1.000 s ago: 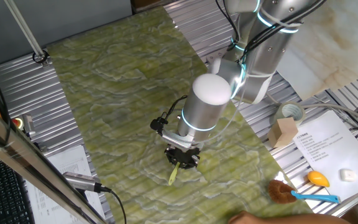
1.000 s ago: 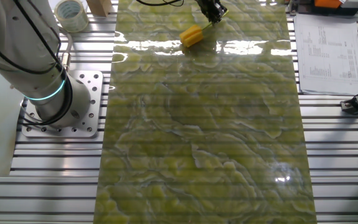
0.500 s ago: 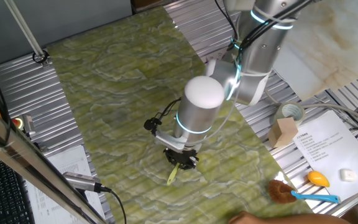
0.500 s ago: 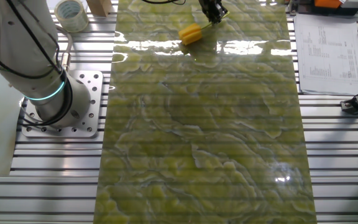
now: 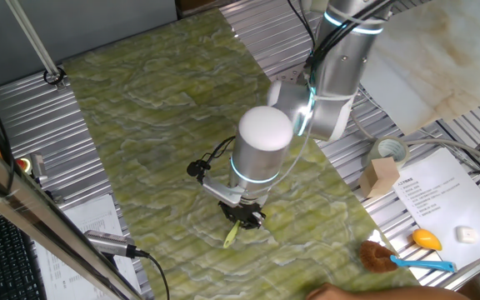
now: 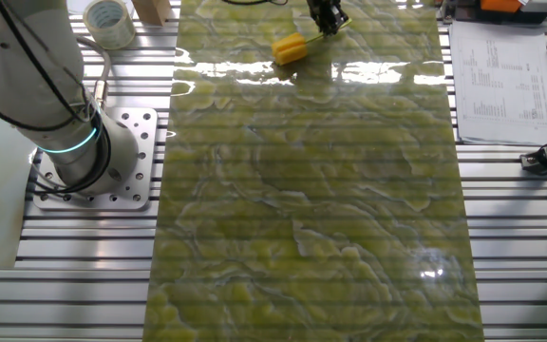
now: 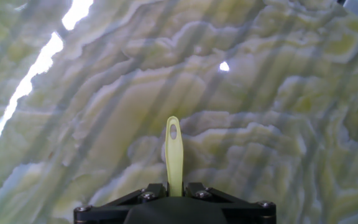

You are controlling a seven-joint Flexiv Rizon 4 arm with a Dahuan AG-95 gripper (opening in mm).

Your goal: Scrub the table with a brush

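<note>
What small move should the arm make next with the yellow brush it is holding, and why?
Probably a short sweep sideways across the yellow-green marbled table. The gripper is shut on the thin handle of the yellow block-headed brush, whose head appears to rest on the surface near one end, with most of the table lying beyond it.

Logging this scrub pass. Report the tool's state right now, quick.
Tool: closed on the brush by its thin handle, yellow head down on the table.
</note>
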